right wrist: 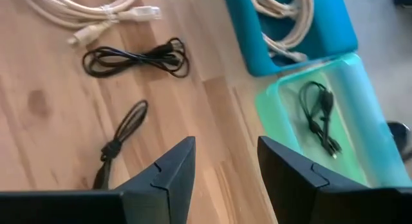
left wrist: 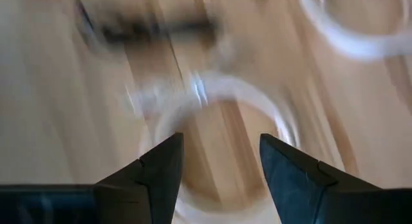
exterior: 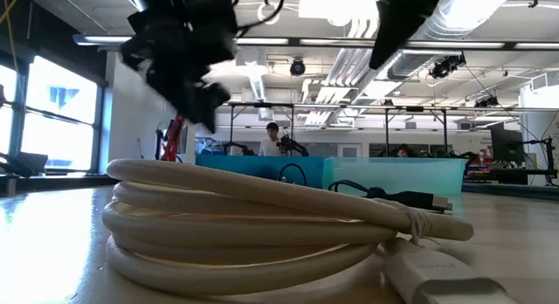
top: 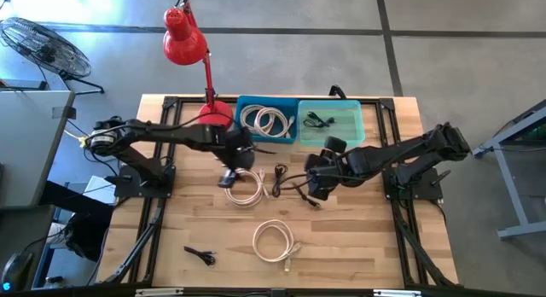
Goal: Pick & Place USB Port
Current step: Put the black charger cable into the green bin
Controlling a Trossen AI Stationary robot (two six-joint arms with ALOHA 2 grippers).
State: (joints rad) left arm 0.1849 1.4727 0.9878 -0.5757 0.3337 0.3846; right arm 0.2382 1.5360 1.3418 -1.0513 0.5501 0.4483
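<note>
Several coiled USB cables lie flat on the wooden table. My left gripper (top: pixel 230 176) (left wrist: pixel 221 153) hovers open above a white coil (top: pixel 247 188) (left wrist: pixel 219 114), which shows blurred between its fingers. My right gripper (top: pixel 317 179) (right wrist: pixel 225 166) hangs open over bare wood near a thin black bundled cable (top: pixel 303 193) (right wrist: pixel 122 137). A second black cable (top: pixel 279 179) (right wrist: pixel 136 58) lies between the two grippers. The blue bin (top: pixel 266 119) (right wrist: pixel 335 31) holds white cables. The green bin (top: pixel 331 119) (right wrist: pixel 360 114) holds a black cable (right wrist: pixel 320 118).
Another white coil (top: pixel 275 240) (exterior: pixel 262 225) and a small black cable (top: pixel 200 255) lie toward the near edge. A red desk lamp (top: pixel 188 41) stands at the far edge, left of the bins. People stand in the room beyond the table.
</note>
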